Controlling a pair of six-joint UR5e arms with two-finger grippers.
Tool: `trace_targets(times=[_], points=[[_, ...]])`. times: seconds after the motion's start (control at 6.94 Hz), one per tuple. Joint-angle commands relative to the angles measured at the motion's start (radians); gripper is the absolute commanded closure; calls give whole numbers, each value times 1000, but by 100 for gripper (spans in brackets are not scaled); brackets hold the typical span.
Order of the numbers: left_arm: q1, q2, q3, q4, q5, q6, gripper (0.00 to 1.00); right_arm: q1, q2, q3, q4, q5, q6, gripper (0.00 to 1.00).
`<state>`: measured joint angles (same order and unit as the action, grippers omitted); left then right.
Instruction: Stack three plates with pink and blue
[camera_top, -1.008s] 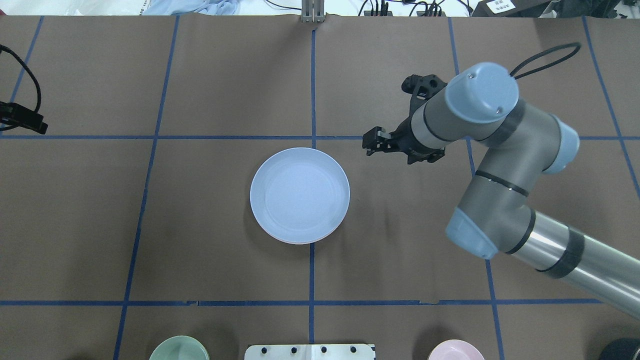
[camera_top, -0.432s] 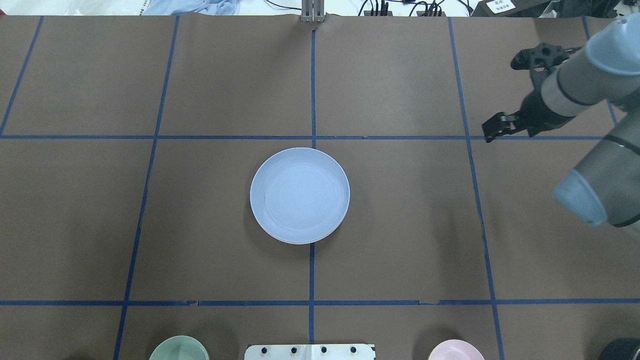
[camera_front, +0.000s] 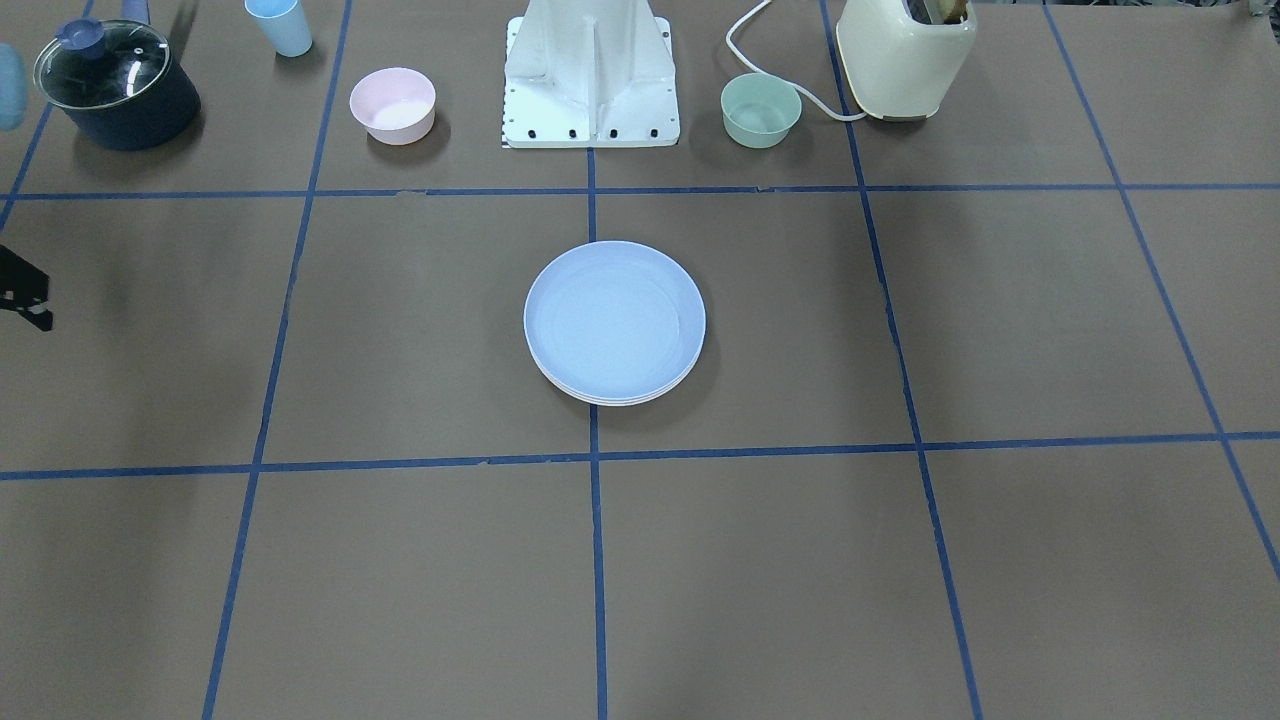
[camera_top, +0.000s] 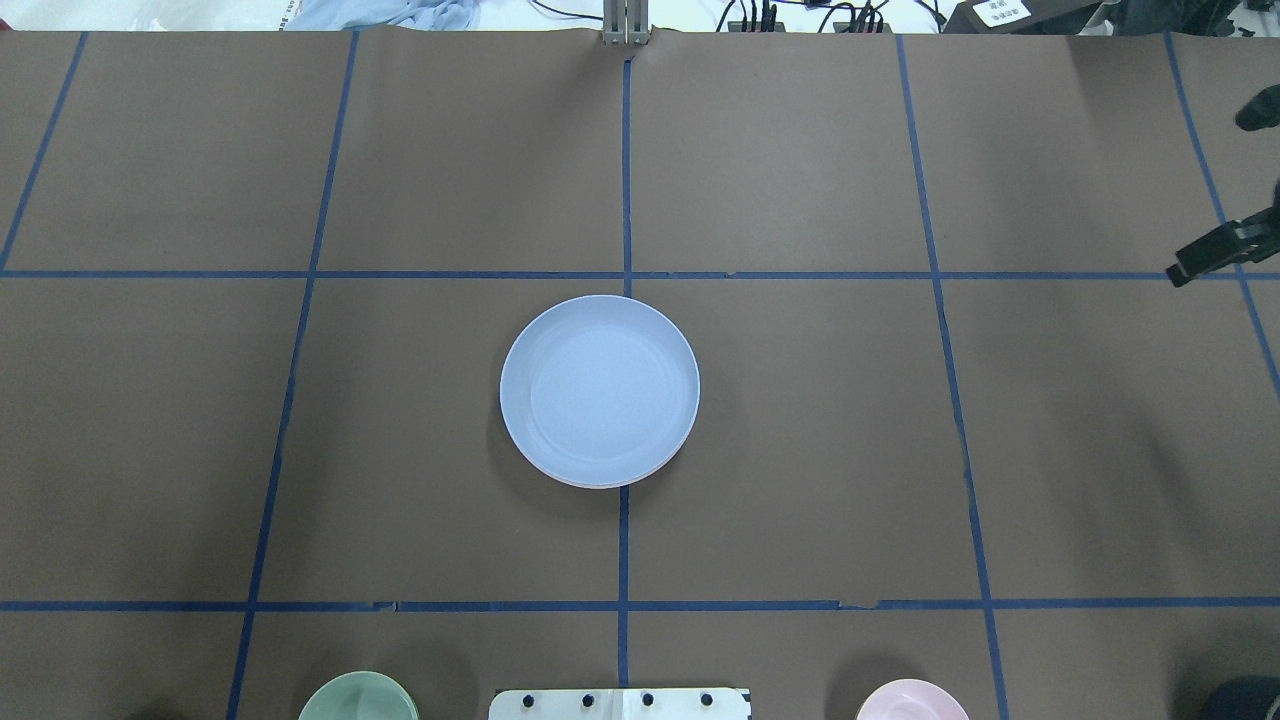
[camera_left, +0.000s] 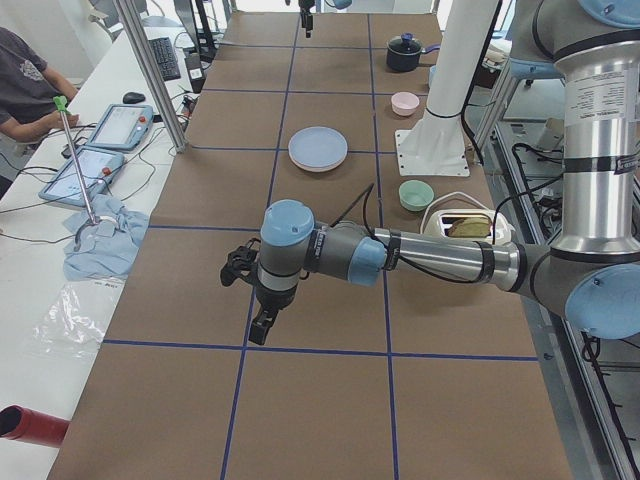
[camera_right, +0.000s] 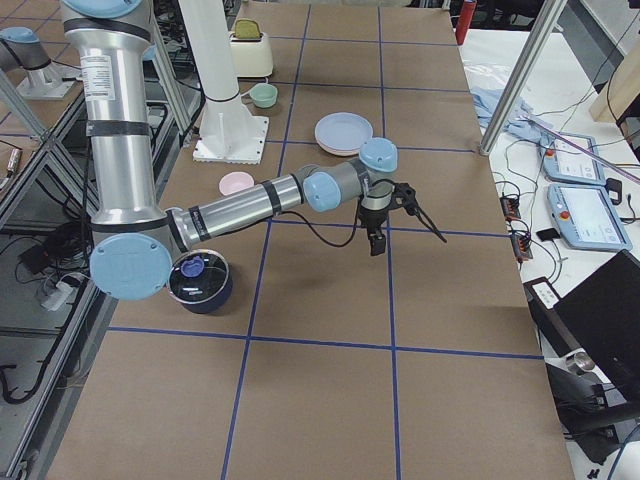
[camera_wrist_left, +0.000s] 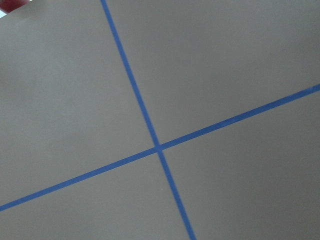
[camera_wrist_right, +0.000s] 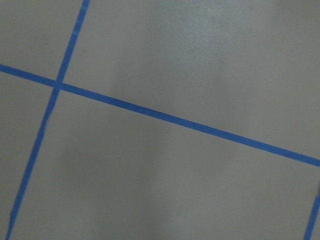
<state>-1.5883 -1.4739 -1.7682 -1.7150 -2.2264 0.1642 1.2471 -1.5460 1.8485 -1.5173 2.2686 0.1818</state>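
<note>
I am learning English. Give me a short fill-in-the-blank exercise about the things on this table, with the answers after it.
The top plate of the central stack is light ____.
The bowl nearest the toaster is mint-____.
The dark pot is covered by a glass ____.
Answers: blue; green; lid.

Robotics lab. Table (camera_top: 800, 450) papered brown and gridded in blue tape (camera_top: 625, 180); industrial robot arm (camera_right: 250, 195) beside a white pedestal (camera_right: 205, 60); aluminium frame posts (camera_left: 150, 75). Side bench (camera_left: 150, 60) carries teach pendants (camera_right: 588, 215) and cables (camera_right: 512, 190), with an operator (camera_left: 18, 80) at it.
</note>
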Motion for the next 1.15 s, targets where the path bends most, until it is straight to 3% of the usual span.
trace_targets(times=[0.0, 0.29, 0.58, 1.01], points=[[-13, 16, 13, -17, -59, 0, 0, 61, -34, -46, 6, 22, -94, 0], [-10, 7, 80, -14, -58, -8, 0, 98, -92, -57, 5, 17, -85, 0], [-10, 14, 73, 35, -58, -9, 0, 184, -97, -138, -14, 32, -79, 0], [-10, 4, 65, 104, -64, -8, 0, 303, -103, -140, -116, 110, -93, 0]])
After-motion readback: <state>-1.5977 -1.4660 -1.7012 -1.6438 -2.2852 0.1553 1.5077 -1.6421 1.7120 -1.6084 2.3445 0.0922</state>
